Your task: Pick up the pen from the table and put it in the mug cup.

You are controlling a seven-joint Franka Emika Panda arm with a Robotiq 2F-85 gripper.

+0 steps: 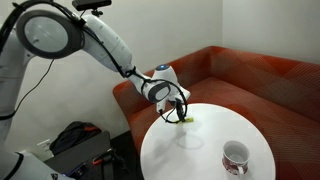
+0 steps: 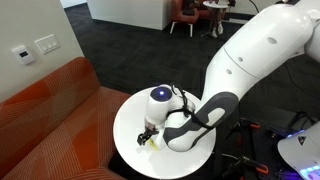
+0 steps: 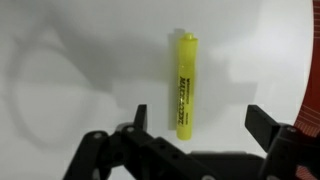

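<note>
The pen [image 3: 185, 84] is a short yellow-green highlighter lying flat on the white round table [image 3: 90, 60]. In the wrist view it lies lengthwise between my open fingers, its near end level with the fingertips. My gripper [image 3: 200, 118] is open and empty, low over the pen near the table's edge by the sofa; it shows in both exterior views [image 1: 178, 108] [image 2: 150, 133]. The pen is a small yellow spot under it [image 1: 186, 119] [image 2: 154, 142]. The white mug cup [image 1: 235, 157] with dark red markings stands upright at the opposite side of the table [image 1: 200, 150].
A red-orange sofa [image 1: 250, 75] [image 2: 50, 110] curves round the far side of the table, close behind the gripper. My arm's large white links [image 2: 250, 70] hang over the table [image 2: 135, 115]. A dark bag [image 1: 75, 140] sits on the floor beside the robot base.
</note>
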